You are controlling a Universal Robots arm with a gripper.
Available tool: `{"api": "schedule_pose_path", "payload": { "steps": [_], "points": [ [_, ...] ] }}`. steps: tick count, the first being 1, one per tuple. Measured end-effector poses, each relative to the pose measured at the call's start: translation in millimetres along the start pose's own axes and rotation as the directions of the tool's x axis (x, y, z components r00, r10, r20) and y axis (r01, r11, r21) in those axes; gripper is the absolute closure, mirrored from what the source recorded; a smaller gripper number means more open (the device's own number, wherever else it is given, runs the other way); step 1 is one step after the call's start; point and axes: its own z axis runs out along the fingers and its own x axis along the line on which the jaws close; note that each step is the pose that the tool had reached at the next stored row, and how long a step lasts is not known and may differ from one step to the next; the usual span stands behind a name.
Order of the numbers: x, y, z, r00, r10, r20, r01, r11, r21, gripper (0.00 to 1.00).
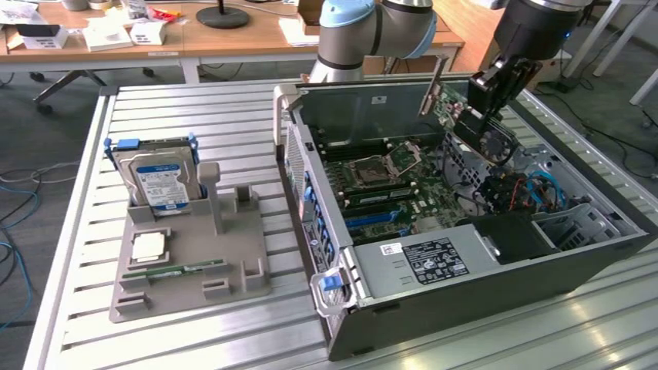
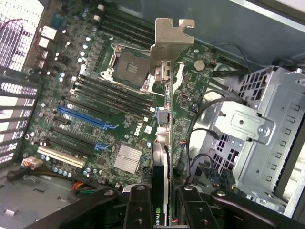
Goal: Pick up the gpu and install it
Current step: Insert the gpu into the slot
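My gripper [image 1: 491, 96] is shut on the gpu [image 1: 475, 127] and holds it in the air over the open computer case [image 1: 575, 262], above the far right part of the motherboard [image 1: 386, 181]. The dark card hangs tilted, its silver end bracket [image 1: 436, 86] pointing toward the case's back wall. In the wrist view I see the gpu [image 2: 162, 143] edge-on between my two black fingers [image 2: 138, 207], with the bracket [image 2: 172, 43] at its far end. It hovers above the motherboard [image 2: 95, 86], clear of the blue slot [image 2: 86, 117] and the processor socket [image 2: 126, 67].
A grey parts holder [image 1: 190, 262] on the slatted table carries a silver hard drive with a blue label [image 1: 159, 181], a small square chip [image 1: 149, 247] and a green memory stick [image 1: 175, 270]. Inside the case are the power supply [image 1: 427, 258], cables and a metal drive cage [image 2: 257, 124].
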Motion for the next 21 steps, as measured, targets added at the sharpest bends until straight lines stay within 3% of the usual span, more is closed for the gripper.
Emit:
{"api": "schedule_pose_path", "payload": {
  "steps": [5,10,16,21],
  "points": [
    [0.0,0.0,0.0,0.9976,-0.068,-0.0029,0.068,0.9977,-0.001,0.73],
    [0.0,0.0,0.0,0.9901,-0.14,-0.0057,0.14,0.9901,-0.0026,0.73],
    [0.0,0.0,0.0,0.9751,-0.222,-0.0087,0.222,0.9751,-0.0048,0.73],
    [0.0,0.0,0.0,0.9574,-0.288,-0.0111,0.288,0.9575,-0.0067,0.73]
  ]
}}
